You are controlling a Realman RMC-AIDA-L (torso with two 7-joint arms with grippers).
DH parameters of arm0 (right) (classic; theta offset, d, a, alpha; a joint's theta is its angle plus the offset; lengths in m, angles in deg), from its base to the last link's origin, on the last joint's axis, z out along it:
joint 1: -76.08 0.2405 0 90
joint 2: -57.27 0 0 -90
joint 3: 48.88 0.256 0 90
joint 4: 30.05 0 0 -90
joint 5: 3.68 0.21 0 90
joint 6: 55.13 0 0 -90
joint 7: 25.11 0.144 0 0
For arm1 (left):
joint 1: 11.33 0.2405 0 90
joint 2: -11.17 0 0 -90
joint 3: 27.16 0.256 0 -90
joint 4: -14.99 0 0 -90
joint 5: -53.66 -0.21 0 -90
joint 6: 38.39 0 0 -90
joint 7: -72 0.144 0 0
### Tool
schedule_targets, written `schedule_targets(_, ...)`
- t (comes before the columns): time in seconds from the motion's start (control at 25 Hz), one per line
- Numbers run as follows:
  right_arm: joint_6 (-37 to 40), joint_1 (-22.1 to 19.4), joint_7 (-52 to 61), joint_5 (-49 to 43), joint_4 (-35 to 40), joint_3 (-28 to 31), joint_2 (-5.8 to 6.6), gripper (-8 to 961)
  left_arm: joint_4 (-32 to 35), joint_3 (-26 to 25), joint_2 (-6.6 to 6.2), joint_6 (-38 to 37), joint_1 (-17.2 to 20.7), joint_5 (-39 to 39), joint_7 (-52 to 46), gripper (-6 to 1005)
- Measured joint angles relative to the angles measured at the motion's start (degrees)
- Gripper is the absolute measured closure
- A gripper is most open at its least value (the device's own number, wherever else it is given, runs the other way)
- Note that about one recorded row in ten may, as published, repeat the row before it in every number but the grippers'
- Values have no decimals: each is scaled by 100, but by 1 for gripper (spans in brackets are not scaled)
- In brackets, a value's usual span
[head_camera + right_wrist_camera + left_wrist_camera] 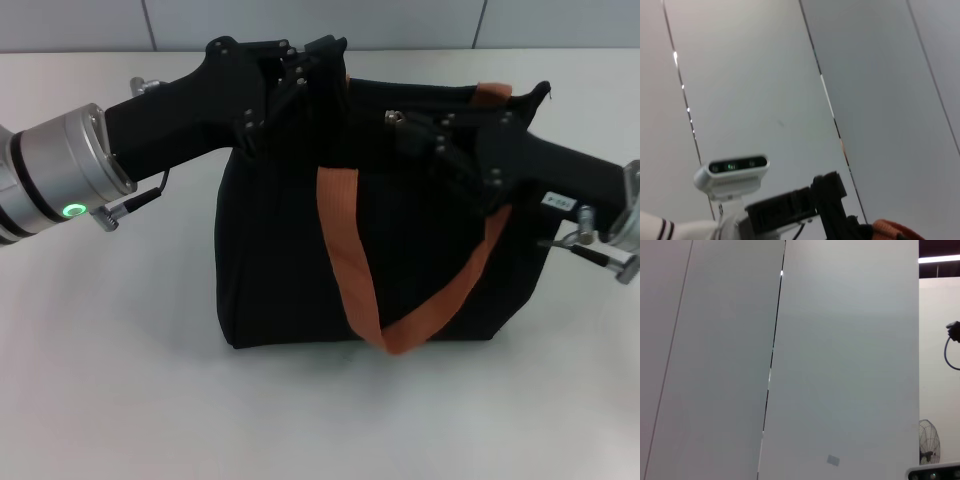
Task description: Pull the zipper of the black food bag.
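– Where's the zipper?
– I see the boxy black fabric food bag upright on the white desk, small silver zipper tab by my right gripper.
– Pulled?
– Can't judge; either gripper's jaws, I cannot tell. Left gripper sits at the bag's top corner.

Strap drapes bag front

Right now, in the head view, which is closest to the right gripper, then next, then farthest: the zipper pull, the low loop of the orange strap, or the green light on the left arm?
1. Zipper pull: on the bag's top edge, right beside the right gripper.
2. Strap loop: hanging low on the bag's front.
3. Green light: far off on the left arm's wrist.
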Motion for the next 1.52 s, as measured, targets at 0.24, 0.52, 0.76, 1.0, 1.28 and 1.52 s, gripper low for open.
schedule_targets(0.24,140,-213,1198,-50,902,-106,24,914,-1,1,0,-30,92,1,190,961)
schedule_targets(0.52,217,-116,2760,-636,1757,-278,96,933,-95,28,5,-82,196,80,400,961)
schedule_targets(0.76,448,12,3568,-928,2043,-352,109,891,-105,4,0,-88,193,80,414,961)
schedule_targets(1.0,358,99,3670,-1184,2027,-373,45,848,-107,-8,0,-64,125,202,408,961)
schedule_targets(1.28,349,18,3791,-1222,2182,-294,116,799,-106,-20,-2,-48,134,337,383,961)
schedule_targets(1.52,183,66,3805,-1230,2223,-329,116,677,-148,28,13,-36,65,344,402,961)
